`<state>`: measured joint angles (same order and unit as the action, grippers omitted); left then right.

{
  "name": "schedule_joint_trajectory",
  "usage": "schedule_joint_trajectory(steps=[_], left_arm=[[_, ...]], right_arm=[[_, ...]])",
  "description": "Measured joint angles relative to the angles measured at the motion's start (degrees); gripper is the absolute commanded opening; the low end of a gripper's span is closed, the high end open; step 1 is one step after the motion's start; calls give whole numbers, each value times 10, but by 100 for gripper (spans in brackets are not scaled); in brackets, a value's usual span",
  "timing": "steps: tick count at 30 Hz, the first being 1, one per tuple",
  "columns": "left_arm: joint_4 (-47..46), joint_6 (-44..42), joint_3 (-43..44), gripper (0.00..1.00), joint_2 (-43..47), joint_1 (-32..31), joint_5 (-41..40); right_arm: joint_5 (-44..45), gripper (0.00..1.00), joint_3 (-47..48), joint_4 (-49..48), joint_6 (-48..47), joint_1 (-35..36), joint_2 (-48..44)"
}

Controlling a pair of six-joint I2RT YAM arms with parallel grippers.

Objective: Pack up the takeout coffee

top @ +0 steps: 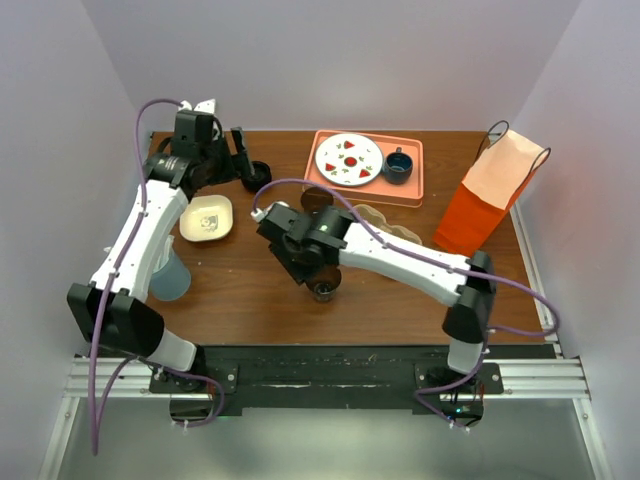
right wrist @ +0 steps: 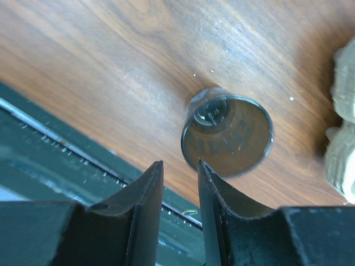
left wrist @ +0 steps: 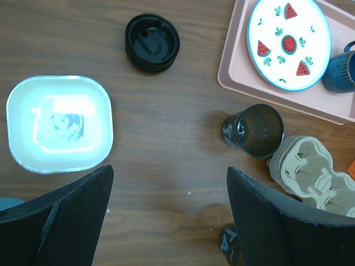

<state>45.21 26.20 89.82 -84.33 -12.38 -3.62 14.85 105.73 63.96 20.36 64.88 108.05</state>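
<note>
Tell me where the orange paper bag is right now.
In the top view the orange paper bag sits at the table's right edge, just right of the pink tray that holds the watermelon plate and blue mug.

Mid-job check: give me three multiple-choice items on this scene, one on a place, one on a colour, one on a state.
1. Where does the blue mug stand?
A) on the pink tray
B) in the white bowl
C) on the cup carrier

2. What colour is the paper bag?
A) green
B) orange
C) black

3. How do the jaws of the right gripper stand?
A) clamped on the blue mug
B) shut on a black lid
C) slightly apart, nothing between them

Answers:
1 A, the mug sits on the tray beside the watermelon plate.
2 B, its sides are bright orange.
3 C, the wrist view shows a narrow empty gap, with the dark cup standing free beyond the tips.
</note>
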Motion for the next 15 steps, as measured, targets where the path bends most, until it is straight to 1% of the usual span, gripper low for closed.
schedule_joint_trajectory(steps=[2, 5, 7, 8, 9, 12, 14, 15], left_arm=[[-20, -15, 7, 82, -21, 0, 9], [-42, -42, 46, 78, -87, 0, 15], [-36, -51, 99, 75, -156, 0, 6], [-25, -52, 134, 72, -195, 0, -5], [-4, -47, 181, 70, -242, 0, -18], [25, -29, 276, 65, -346, 3, -44], [38, -12, 302, 61, -388, 7, -46], [42, -2, 303, 55, -398, 12, -44]], right_arm=[[-5, 38, -2, 3, 2, 0, -39], [-1, 40, -18, -2, 7, 0, -123], [12, 41, -31, -6, 15, 0, -189], [18, 40, -35, -6, 19, 0, -218], [24, 40, -36, -6, 22, 0, -239], [38, 40, -46, -11, 35, 0, -298], [46, 39, -58, -13, 43, 0, -324], [53, 39, -63, -12, 47, 0, -332]])
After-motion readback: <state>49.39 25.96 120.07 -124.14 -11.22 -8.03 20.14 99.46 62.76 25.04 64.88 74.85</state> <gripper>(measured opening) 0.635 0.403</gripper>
